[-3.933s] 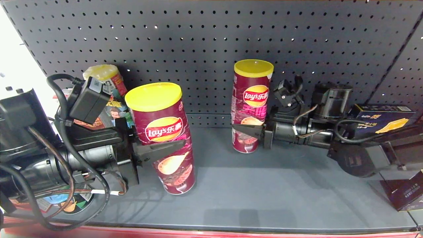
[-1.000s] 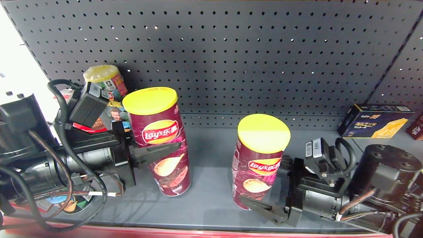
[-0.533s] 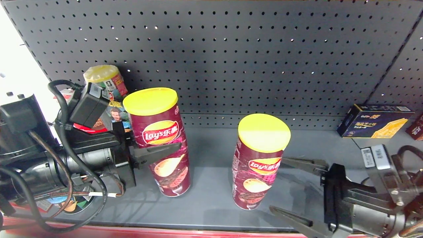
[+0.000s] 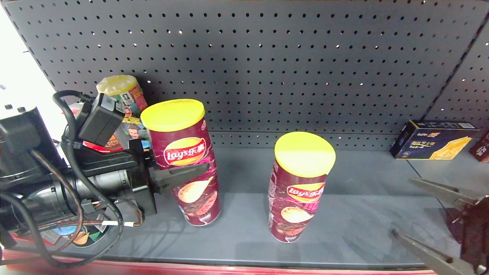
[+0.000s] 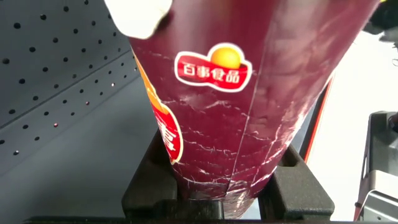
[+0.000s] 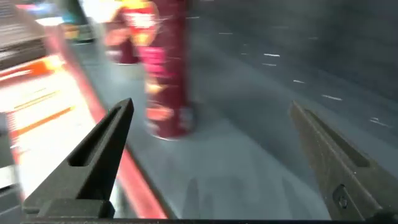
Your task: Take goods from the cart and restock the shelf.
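Head view: left pincer (image 4: 195, 170) grips yellow-lidded can (image 4: 181, 151). Right wrist view: right pincer (image 6: 211, 111) agape, second can (image 6: 166, 74) beyond.

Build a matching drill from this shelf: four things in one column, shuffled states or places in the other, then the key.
1. left claw
2. right claw
3. centre maroon cylindrical chip can with yellow lid
4. dark blue cardboard box

A. far right, near the dark perforated back panel
B. open, empty
C. standing free
D. shut on the other maroon yellow-lidded can

Pairs: 1-D, 2-B, 3-C, 4-A
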Robot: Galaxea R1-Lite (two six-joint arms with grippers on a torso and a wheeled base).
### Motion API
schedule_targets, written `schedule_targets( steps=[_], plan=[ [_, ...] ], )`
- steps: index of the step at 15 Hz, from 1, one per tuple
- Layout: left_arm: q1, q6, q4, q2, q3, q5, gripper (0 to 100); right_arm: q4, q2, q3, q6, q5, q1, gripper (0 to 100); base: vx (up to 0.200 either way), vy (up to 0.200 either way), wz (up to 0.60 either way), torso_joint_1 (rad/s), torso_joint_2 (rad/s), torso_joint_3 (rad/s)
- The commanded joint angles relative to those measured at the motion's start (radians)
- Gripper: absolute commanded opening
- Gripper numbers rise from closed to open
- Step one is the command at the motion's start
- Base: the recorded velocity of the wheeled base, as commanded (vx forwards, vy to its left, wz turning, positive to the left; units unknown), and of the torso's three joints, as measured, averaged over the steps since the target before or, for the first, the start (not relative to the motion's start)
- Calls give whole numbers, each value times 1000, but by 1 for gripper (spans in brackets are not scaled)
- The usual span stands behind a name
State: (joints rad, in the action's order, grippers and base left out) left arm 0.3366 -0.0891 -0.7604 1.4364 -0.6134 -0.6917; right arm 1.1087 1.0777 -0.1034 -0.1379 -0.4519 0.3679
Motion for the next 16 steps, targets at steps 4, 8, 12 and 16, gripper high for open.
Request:
schedule_targets(
  steps=[4,8,12,16],
  plan=[
    [1,0,1,-39,12,1,0,-578,-633,13,15,150,-245,100,0,0,0,0,0,0],
    [-1,0,0,-47,7,0,0,-889,-914,10,15,208,-271,100,0,0,0,0,0,0],
    [1,0,0,-54,11,-3,0,-1006,-984,103,9,449,-285,100,0,0,0,0,0,0],
    [2,-6,0,-59,21,-3,0,-1041,-984,103,43,639,-284,100,0,0,0,0,0,0]
  ],
)
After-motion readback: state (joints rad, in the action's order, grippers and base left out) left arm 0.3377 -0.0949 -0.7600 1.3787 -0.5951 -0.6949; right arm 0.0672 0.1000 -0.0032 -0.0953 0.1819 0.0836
